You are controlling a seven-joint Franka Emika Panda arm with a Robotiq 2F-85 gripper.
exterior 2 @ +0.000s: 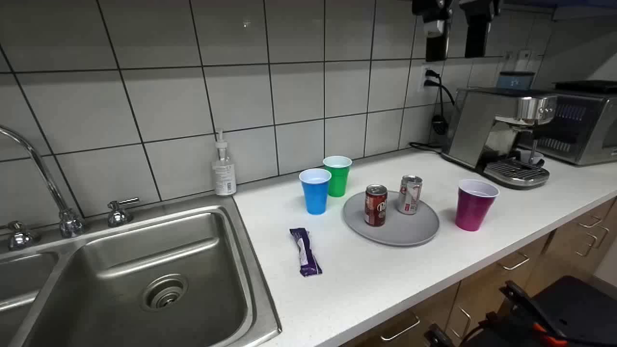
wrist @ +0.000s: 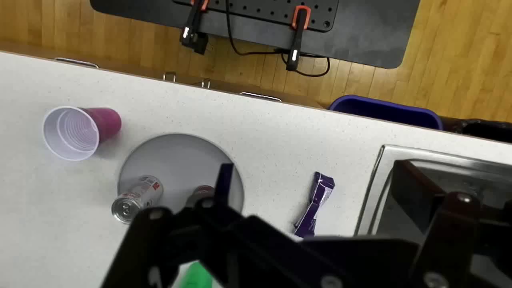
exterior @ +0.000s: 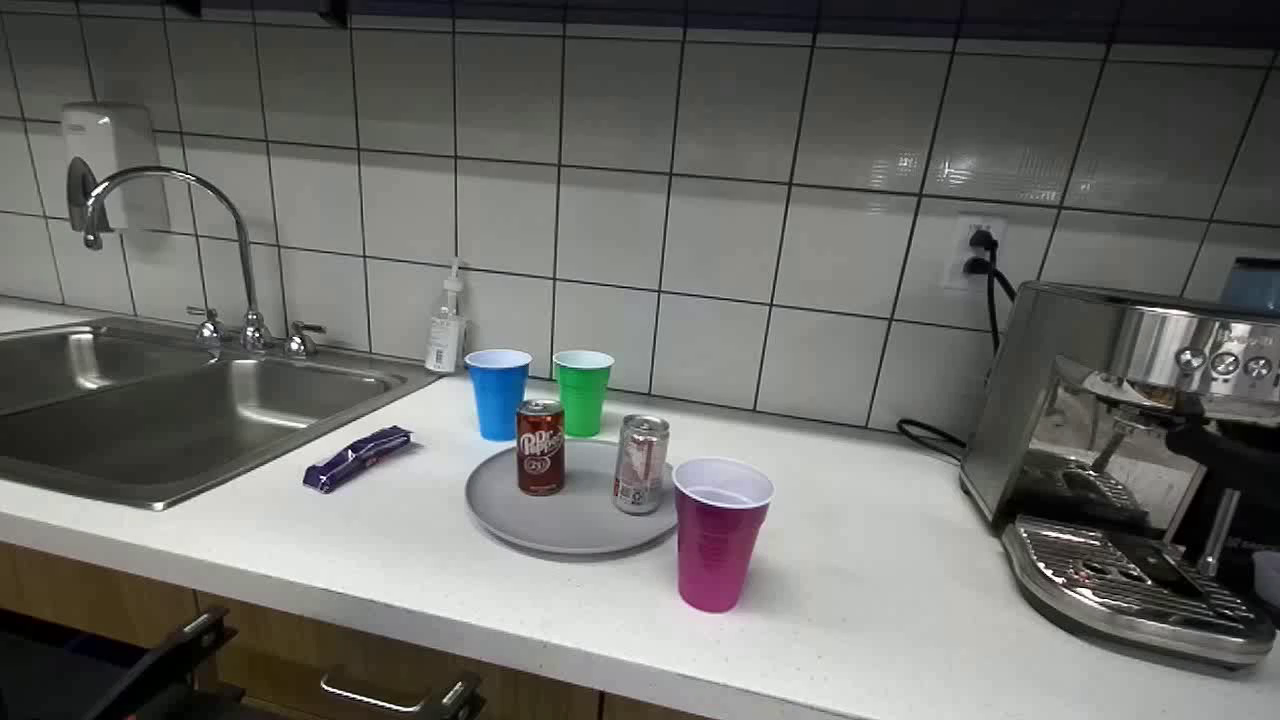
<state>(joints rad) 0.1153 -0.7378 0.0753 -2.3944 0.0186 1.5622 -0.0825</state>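
Well, a white counter (exterior 2: 395, 270) meets a tiled wall (exterior 2: 241, 96). On it, right of the sink (exterior 2: 261, 299), a purple packet (exterior 2: 305, 253) lies longways, near to far. Up high, the end effector (exterior 2: 456, 51) spreads wide.

Parted fingers (exterior 2: 476, 42) high above counter (exterior 2: 347, 289)

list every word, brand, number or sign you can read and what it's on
"Dr Pepper": on the red can
"23": on the same can, below the name
Too small or blurred to read: print on the silver can, purple wrapper, pump bottle, wall dispenser, coffee machine and blue container.
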